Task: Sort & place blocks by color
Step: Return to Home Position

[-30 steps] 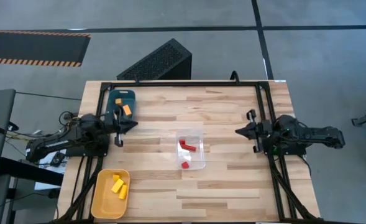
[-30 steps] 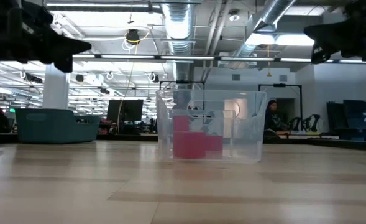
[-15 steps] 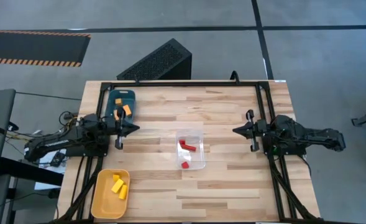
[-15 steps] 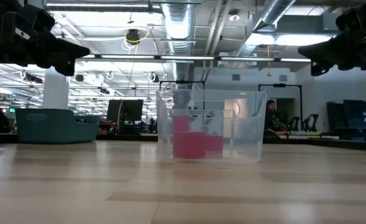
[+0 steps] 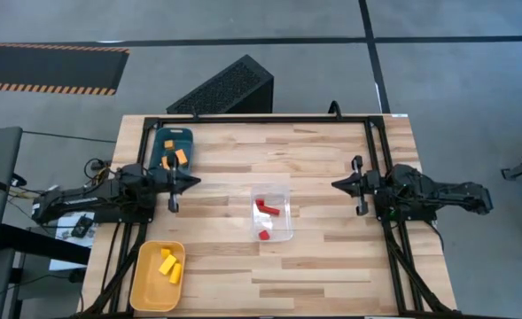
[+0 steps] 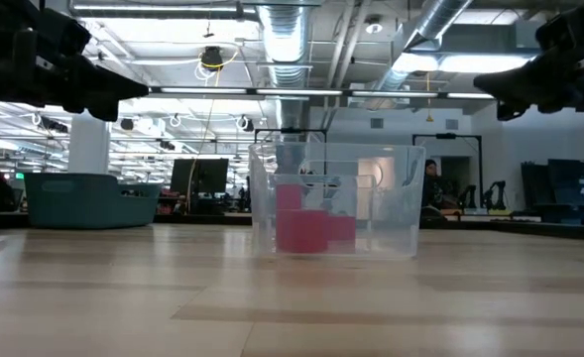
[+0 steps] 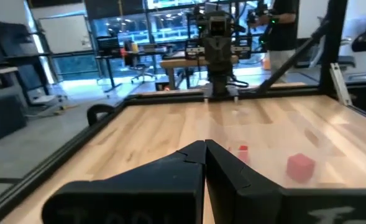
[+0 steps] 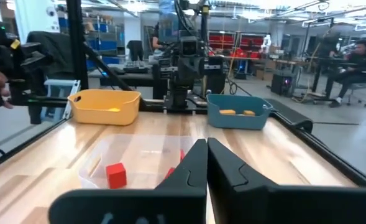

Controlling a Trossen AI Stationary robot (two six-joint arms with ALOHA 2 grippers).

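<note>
The left arm (image 5: 92, 197) lies low along the left edge of the table (image 5: 331, 266). The left gripper (image 5: 188, 180) points toward the middle of the table. Its two fingers (image 7: 232, 177) are pressed together and hold nothing. The right arm (image 5: 447, 195) lies the same way along the right edge. The right gripper (image 5: 338, 185) points across at the left one, well apart from it. Its fingers are together too, with nothing in them. Both grippers hang up off the wood.

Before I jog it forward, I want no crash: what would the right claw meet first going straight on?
Probably the left claw, facing it; the right claw seems higher than the clear bin between them.
</note>
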